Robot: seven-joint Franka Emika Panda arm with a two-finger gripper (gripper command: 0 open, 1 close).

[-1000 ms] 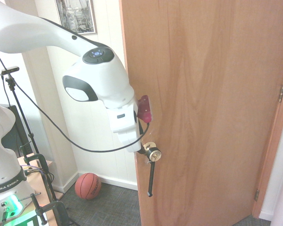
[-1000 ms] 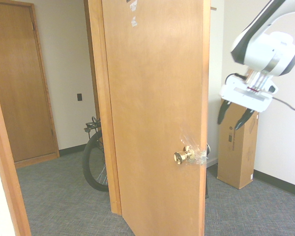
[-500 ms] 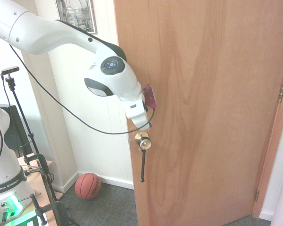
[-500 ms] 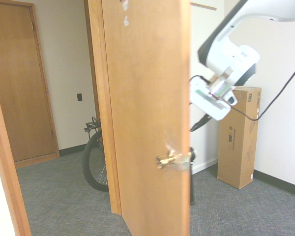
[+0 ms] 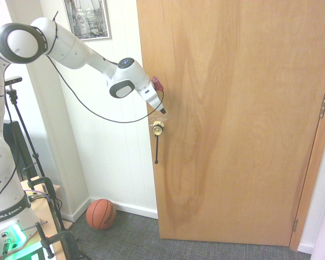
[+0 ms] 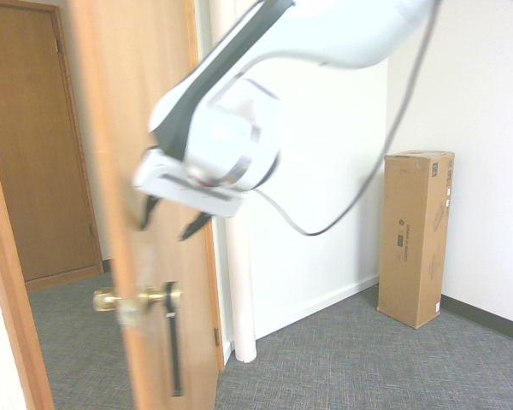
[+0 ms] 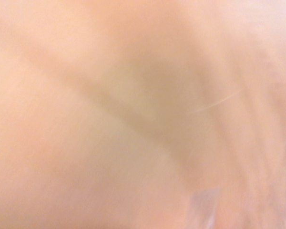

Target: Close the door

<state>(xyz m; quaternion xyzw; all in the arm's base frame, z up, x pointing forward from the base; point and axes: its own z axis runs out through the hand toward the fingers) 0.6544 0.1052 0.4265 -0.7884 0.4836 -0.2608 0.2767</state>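
Above the brass knob, I am holding my gripper spread and ungrasping beside the door, which is standing ajar; off-centre pushing is risking a slip past its edge.

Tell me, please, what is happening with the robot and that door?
The robot arm seems to be pushing the wooden door towards closed. Its pincer has its two fingers spread and is near the door's free edge, above the brass knob and the black lever handle, holding neither. The door is not shut at this moment. A basketball lies on the carpet nearby.
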